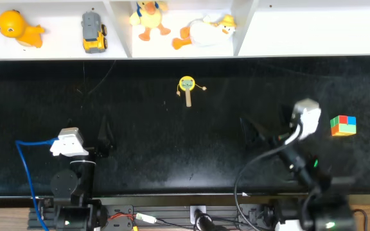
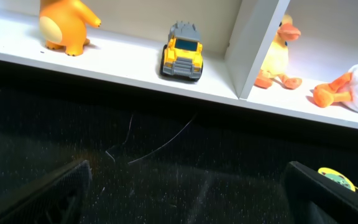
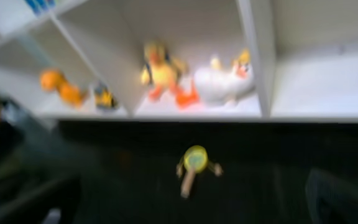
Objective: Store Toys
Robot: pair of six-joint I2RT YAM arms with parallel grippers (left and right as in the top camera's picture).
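The left claw hangs over the black bench at about 8 o'clock from its middle, fingers spread wide with nothing between them; the right claw sits toward 3 o'clock, likewise wide and holding nothing. A yellow rattle lies on the bench at 12 o'clock, apart from the white shelf; in the left wrist view one finger of the left claw hides most of it. A coloured cube rests on the bench at 3 o'clock from the right claw, well apart from the rattle. In the shelf's left compartment stand an orange toy, its top cut off in the left wrist view, and a yellow truck; the middle compartment holds a yellow duck, its head partly cut off by the top view's edge, and a white goose lying at 3 o'clock from the duck; the left wrist view crops the goose to its feet and part of its body.
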